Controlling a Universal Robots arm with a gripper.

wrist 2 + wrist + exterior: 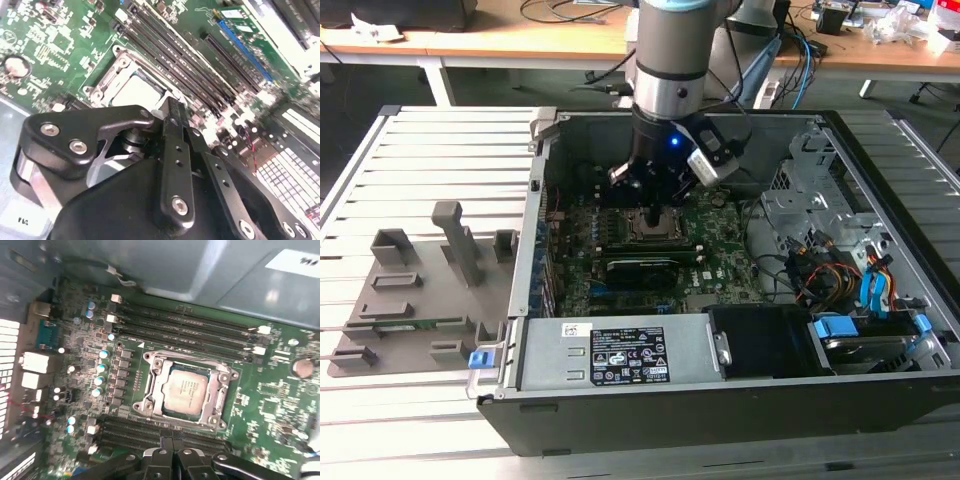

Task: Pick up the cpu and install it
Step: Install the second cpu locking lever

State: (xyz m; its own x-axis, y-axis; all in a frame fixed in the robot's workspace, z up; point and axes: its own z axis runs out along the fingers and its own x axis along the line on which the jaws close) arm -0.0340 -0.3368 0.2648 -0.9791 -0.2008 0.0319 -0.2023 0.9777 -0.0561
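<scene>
The cpu, a pale silver square chip, lies flat inside the metal-framed socket on the green motherboard. In the second wrist view the cpu shows just beyond the black fingertips. My gripper hangs straight down over the socket inside the open computer case. Its black fingers are pressed together with nothing between them, a little above the board beside the socket's edge. My gripper is shut and apart from the chip.
Long dark memory slots run on both sides of the socket. The case holds a power supply, a drive cage and loose cables. Grey holder blocks stand on the slatted table at the exterior view's left.
</scene>
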